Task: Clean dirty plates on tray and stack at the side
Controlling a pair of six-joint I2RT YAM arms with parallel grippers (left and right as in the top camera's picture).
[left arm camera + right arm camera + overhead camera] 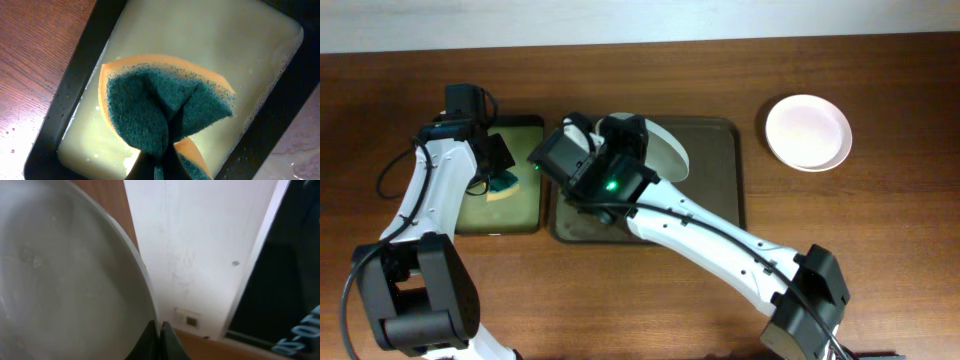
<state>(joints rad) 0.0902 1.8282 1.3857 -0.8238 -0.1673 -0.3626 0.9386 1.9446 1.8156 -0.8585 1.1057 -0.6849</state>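
My right gripper (632, 140) is shut on the rim of a white plate (668, 150) and holds it tilted on edge above the dark brown tray (716, 192). In the right wrist view the fingers (160, 332) pinch the plate's rim (65, 280). A second white plate (808, 132) lies flat on the table to the right of the tray. My left gripper (502, 172) is shut on a folded orange-and-green sponge (160, 100) over the small black-rimmed tray (525, 215).
The small black-rimmed tray (75, 85) holds pale yellowish soapy liquid. My right arm stretches from the bottom right across the brown tray's front. Water drops lie on the wooden table (30, 60) beside the small tray.
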